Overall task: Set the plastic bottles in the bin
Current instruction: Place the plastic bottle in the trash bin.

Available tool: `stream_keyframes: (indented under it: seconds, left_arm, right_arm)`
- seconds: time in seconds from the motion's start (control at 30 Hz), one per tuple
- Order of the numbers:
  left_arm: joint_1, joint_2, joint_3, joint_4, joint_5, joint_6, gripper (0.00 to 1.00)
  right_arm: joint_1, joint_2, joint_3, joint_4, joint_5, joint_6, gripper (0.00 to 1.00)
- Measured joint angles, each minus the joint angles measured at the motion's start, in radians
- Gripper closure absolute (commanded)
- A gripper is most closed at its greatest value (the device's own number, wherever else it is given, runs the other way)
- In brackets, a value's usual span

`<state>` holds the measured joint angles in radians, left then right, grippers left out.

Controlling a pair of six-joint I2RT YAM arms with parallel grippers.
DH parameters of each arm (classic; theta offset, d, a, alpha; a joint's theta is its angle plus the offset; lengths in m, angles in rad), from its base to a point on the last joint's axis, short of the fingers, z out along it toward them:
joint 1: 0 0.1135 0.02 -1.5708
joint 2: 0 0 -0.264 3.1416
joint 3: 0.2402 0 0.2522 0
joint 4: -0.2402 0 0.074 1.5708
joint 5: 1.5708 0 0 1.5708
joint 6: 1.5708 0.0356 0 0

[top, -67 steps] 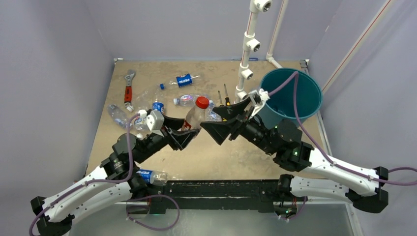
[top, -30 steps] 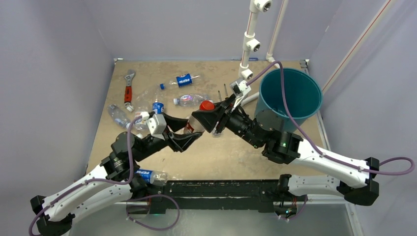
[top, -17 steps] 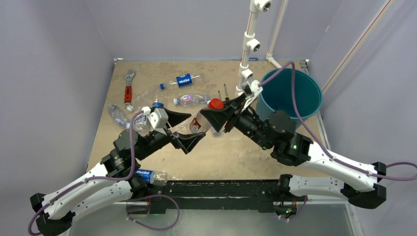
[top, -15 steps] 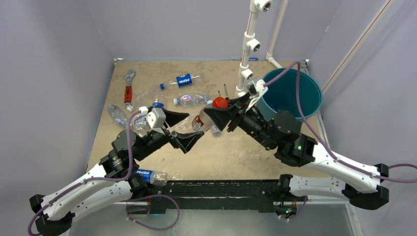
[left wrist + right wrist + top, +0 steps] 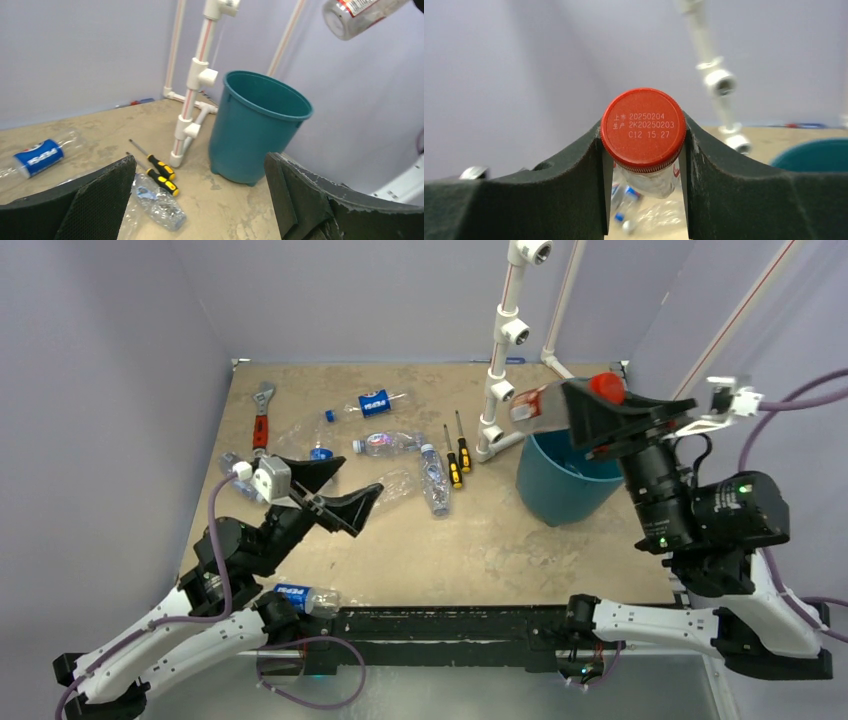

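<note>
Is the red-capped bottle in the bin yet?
Not yet: the right gripper holds the red-capped bottle by its neck in the air, near the teal bin's rim.

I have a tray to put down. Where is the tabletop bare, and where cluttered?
Widest bare patch: the brown table's near middle, between the open left gripper and the round teal plastic bucket. Crowded: the far left, around the red-handled wrench and clear plastic bottles.

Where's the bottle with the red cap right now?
Top view, right side: the red-capped bottle is up in the air, pinched by the right gripper, above the teal bin beside the white pipe frame.
</note>
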<state>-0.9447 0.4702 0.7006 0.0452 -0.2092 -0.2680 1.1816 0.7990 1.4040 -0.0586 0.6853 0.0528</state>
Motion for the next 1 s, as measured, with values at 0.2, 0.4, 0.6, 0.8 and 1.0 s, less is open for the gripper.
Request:
stream_keyframes:
  seconds: [0.2,0.4,0.6,0.8,1.0]
  left_arm:
    - [0.000,-0.008,0.003,-0.034,-0.164,0.001,0.02]
    - [0.000,0.038,0.003,-0.044,-0.270,-0.002,0.03]
    - [0.000,0.094,0.003,-0.098,-0.282,-0.012,0.04]
    - [0.000,0.085,0.003,-0.138,-0.286,-0.032,0.04]
    - [0.000,0.066,0.003,-0.158,-0.310,-0.041,0.03]
  right_arm:
    - [-0.009,0.002,-0.095,0.191,0.383,-0.274,1.00]
    - [-0.236,0.073,-0.161,0.104,0.444,-0.240,1.00]
    - [-0.621,0.169,-0.164,-0.089,0.242,0.012,1.00]
    - [-0.777,0.180,-0.256,-0.144,0.072,0.192,1.00]
    - [-0.858,0.198,-0.322,-0.154,-0.063,0.320,0.42]
